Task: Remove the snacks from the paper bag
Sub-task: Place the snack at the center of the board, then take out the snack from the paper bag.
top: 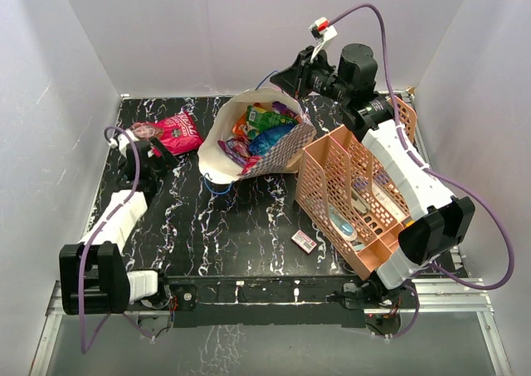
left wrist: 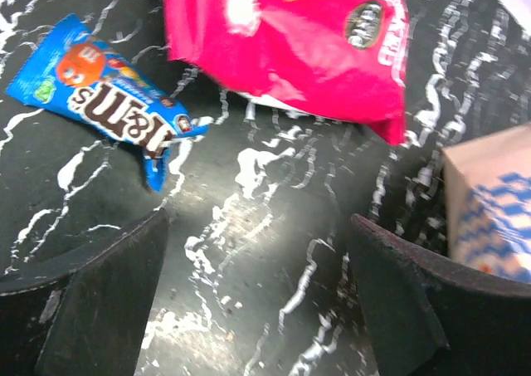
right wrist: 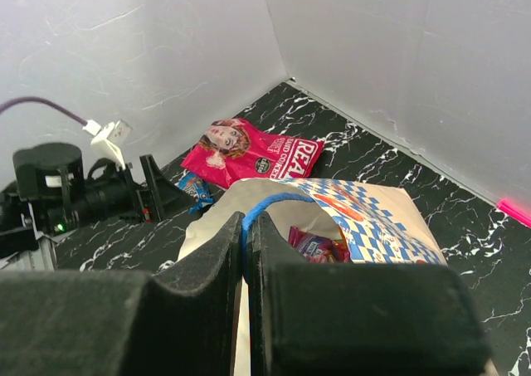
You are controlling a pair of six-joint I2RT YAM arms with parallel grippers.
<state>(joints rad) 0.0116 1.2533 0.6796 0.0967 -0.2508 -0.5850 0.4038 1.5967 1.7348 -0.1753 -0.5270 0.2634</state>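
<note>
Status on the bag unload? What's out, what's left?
Done: pink bag and M&M's packet lie outside the paper bag. In hand: no snack. The left tool is open and empty beside those two, and the right tool is shut on the bag's blue handle. Left: several packets inside the bag.

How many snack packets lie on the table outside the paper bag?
2: a glossy pink-red bag far left; a small blue candy packet beside it. Others may be hidden.
</note>
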